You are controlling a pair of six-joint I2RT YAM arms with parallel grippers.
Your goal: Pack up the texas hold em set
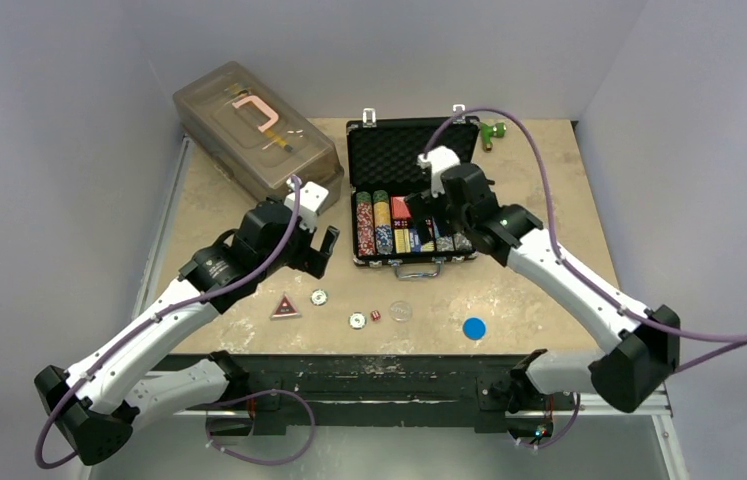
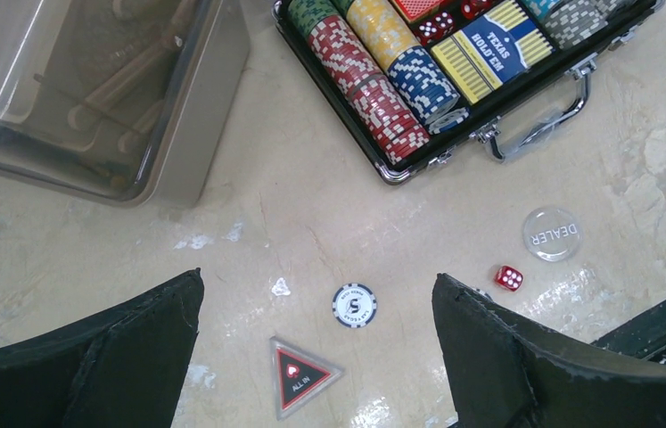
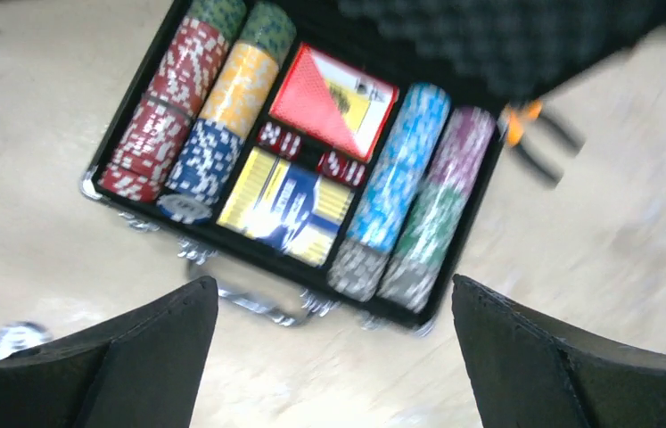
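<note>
Both claws are released. The left gripper (image 2: 316,283) hangs with jaws wide and nothing between them, just left of the briefcase (image 1: 389,155) and in front of the plastic box (image 1: 249,125). The right gripper (image 3: 333,283) hovers over the case's right half, equally spread and empty.

Mostly bare table (image 1: 559,200) runs from the case's right side to the wall. The strip toward the front edge carries the loose pieces (a triangular "ALL IN" marker (image 2: 302,376), two black-and-white chips (image 2: 354,305), a red die (image 2: 508,277), a clear dealer disc (image 2: 552,234), a blue disc (image 1: 474,328)).

The briefcase sits open at the back middle, with its foam-lined lid upright and its handle toward the arms. Inside, chip rows (image 3: 164,98) flank two card decks (image 3: 289,203) and red dice (image 3: 280,141).
</note>
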